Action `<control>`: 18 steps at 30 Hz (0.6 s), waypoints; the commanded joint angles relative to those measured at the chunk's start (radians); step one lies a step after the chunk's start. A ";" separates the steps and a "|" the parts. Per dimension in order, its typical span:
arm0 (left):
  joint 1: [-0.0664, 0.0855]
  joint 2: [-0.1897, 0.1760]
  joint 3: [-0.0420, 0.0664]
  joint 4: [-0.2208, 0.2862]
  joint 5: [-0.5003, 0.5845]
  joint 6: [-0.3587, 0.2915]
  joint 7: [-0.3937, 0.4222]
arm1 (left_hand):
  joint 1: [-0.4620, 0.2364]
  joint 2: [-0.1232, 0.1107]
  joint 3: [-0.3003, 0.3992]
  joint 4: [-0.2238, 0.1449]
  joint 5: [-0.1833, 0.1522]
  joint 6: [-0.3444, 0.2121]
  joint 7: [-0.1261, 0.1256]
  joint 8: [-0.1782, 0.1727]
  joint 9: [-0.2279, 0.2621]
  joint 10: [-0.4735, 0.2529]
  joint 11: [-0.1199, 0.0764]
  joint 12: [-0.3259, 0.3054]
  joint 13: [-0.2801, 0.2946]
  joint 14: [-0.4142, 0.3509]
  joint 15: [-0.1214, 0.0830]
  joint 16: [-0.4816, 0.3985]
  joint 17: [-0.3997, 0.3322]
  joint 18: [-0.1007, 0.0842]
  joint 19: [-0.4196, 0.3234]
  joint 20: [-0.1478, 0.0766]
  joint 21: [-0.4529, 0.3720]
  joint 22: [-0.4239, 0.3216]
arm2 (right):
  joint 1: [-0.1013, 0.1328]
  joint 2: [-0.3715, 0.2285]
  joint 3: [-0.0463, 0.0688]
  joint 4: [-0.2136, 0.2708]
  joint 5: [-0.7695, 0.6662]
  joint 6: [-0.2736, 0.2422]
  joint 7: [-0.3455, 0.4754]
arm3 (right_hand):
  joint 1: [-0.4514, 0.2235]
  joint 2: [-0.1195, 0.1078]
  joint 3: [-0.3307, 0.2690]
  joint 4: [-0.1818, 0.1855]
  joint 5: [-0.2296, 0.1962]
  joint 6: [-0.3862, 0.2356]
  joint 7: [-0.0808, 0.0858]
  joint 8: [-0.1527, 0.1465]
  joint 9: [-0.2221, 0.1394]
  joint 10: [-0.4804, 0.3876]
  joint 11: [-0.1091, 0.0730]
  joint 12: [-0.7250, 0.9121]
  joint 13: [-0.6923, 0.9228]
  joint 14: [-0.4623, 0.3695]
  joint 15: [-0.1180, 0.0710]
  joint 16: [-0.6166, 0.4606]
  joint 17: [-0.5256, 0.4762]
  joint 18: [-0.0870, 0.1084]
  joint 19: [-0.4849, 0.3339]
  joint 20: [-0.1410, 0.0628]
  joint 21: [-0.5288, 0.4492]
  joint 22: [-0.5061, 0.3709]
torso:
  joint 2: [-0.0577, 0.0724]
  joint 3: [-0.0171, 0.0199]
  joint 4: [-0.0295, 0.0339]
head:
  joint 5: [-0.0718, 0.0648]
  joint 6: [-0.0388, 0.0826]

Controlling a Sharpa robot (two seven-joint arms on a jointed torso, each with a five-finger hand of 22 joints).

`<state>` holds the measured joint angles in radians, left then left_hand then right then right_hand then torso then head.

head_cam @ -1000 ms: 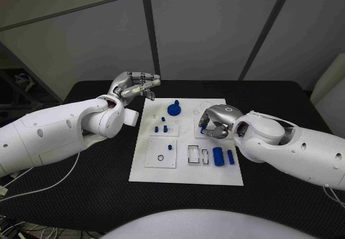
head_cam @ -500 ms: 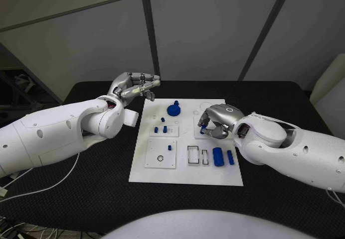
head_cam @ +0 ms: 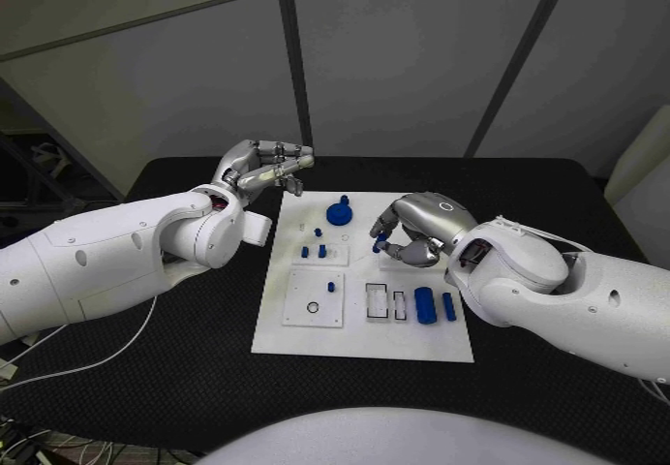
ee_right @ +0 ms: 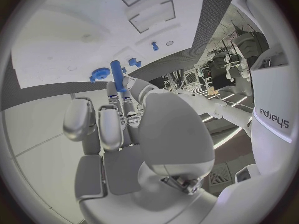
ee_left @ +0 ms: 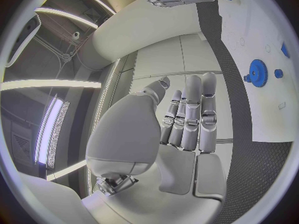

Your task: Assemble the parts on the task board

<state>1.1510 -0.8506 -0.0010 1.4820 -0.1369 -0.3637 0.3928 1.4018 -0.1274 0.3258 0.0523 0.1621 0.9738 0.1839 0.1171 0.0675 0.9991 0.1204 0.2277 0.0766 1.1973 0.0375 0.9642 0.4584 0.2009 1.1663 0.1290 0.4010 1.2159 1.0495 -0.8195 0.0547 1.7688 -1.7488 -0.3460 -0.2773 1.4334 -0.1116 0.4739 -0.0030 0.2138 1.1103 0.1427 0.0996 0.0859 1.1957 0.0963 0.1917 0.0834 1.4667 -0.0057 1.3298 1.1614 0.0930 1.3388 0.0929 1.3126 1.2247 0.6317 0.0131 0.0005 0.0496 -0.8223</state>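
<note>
Up comes the right hand (head_cam: 413,235), lifted off the board (head_cam: 363,334), pinching a blue peg (ee_right: 117,73) that juts from its fingertips. Left hand (head_cam: 261,167) hovers at the board's eleven o'clock corner, fingers together, empty.

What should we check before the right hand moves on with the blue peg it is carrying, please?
1. Peg held: ok. The right hand pinches the blue peg between its fingertips.
2. Peg clear of the task board: ok; it sticks out beyond the fingers, above the board.
3. Target hole chosen: cannot tell which opening suits this peg.
4. Left hand out of the way: ok; it hovers off the board's far left corner, holding nothing.
5. Blue gear clear of the path: cannot tell; it stands on the board close to the right hand.
6. Two blue cylinders undisturbed: ok; they lie side by side near the board's right edge.
</note>
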 commanded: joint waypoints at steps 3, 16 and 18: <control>0.001 0.007 0.001 -0.001 0.002 0.006 0.007 | 0.008 0.004 -0.004 0.001 0.004 -0.005 -0.003 -0.002 0.000 -0.006 0.002 0.003 -0.001 -0.008 0.000 -0.002 -0.001 -0.019 -0.002 0.005 -0.005 -0.002 | 0.001 0.048 0.000 0.012 0.075 -0.024 0.073 | 0.012 -0.002 0.005 -0.005 0.001 0.009 0.002 0.002 0.001 0.035 -0.029 -0.006 -0.001 0.036 -0.008 0.003 0.000 -0.010 0.004 0.000 0.005 0.001 | 0.000 -0.0007 0.0019 | 0.006 -0.003; 0.001 0.025 0.001 -0.013 0.002 0.008 0.007 | 0.008 0.004 -0.004 0.001 0.004 -0.005 -0.003 -0.002 0.000 -0.007 0.002 0.004 -0.002 -0.008 0.000 -0.002 -0.001 -0.019 -0.002 0.006 -0.005 -0.002 | -0.008 0.179 -0.052 -0.043 0.152 0.016 0.175 | 0.009 -0.006 0.005 -0.008 0.012 0.006 0.005 -0.004 -0.001 0.034 -0.027 -0.017 -0.002 0.035 -0.006 0.001 -0.007 -0.010 0.000 0.001 0.003 -0.001 | 0.003 -0.0003 0.0048 | 0.031 -0.012; 0.001 0.027 0.001 -0.013 0.002 0.009 0.006 | 0.008 0.004 -0.004 0.001 0.004 -0.005 -0.003 -0.002 0.000 -0.007 0.002 0.004 -0.002 -0.008 0.000 -0.002 -0.001 -0.019 -0.002 0.006 -0.005 -0.002 | -0.009 0.189 -0.061 -0.055 0.155 0.025 0.178 | 0.009 -0.006 0.005 -0.008 0.012 0.005 0.005 -0.004 -0.001 0.034 -0.026 -0.018 -0.002 0.035 -0.006 0.001 -0.006 -0.010 0.000 0.001 0.003 -0.001 | 0.003 0.0000 0.0049 | 0.034 -0.015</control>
<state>1.1511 -0.8255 -0.0010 1.4685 -0.1368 -0.3637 0.3933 1.4018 -0.1274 0.3258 0.0523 0.1621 0.9737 0.1839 0.1171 0.0675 0.9991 0.1204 0.2277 0.0767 1.1973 0.0375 0.9642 0.4585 0.2009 1.1663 0.1290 0.4010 1.2150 1.0397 -0.6340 -0.0049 1.7196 -1.6265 -0.3428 -0.1437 1.4370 -0.1156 0.4767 -0.0059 0.2204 1.1128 0.1451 0.0996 0.0857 1.1957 0.0963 0.1763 0.0819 1.4667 -0.0056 1.3298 1.1555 0.0930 1.3388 0.0929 1.3126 1.2246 0.6340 0.0124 0.0066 0.0794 -0.8346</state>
